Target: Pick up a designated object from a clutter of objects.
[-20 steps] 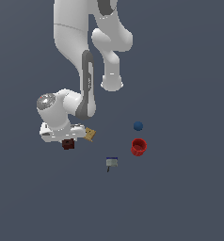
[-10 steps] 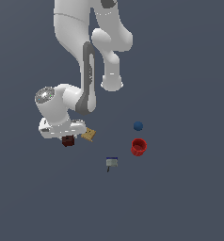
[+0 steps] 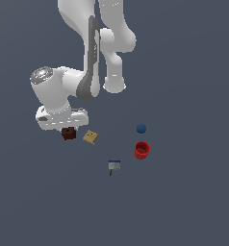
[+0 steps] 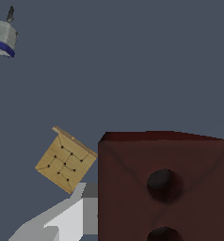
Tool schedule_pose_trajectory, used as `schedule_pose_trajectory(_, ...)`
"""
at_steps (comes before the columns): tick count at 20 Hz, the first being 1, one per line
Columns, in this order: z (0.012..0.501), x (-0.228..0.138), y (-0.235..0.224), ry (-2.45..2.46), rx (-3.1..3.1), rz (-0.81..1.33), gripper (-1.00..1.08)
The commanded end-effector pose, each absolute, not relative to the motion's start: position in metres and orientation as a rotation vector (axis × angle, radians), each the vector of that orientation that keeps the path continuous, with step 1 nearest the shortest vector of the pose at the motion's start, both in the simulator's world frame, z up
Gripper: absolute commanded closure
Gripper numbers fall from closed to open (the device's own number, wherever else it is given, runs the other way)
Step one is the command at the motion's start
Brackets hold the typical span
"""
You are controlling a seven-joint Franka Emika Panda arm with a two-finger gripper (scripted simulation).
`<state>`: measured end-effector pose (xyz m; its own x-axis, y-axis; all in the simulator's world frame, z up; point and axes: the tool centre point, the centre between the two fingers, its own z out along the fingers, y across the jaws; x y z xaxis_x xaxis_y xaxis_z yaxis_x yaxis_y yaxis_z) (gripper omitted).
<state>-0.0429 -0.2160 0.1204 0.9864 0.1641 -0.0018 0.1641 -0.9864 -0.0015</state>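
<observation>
Gripping the maroon block (image 3: pixel 68 133), the tool (image 3: pixel 68 129) is clamped on it beside the tan square (image 3: pixel 90 137).

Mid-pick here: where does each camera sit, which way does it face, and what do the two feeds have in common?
Exterior view: off the arm, looking down on the floor; shows the white arm and gripper over the maroon block, plus blue ball and red cup.
Wrist view: on the wrist, facing down past one grey finger onto the block.
Shared: maroon block, tan square piece, grey-and-blue item.
</observation>
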Motion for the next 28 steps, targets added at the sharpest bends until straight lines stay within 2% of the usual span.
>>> schedule_pose_trajectory(1, 0.144, -0.048, -0.212, -0.258, -3.131, 0.000, 1.08)
schedule_pose_trajectory(17, 0.298, -0.081, -0.188, -0.258, -3.132, 0.001, 1.08)
schedule_pose_trajectory(28, 0.360, -0.091, -0.178, -0.260, -3.132, 0.000, 1.08)
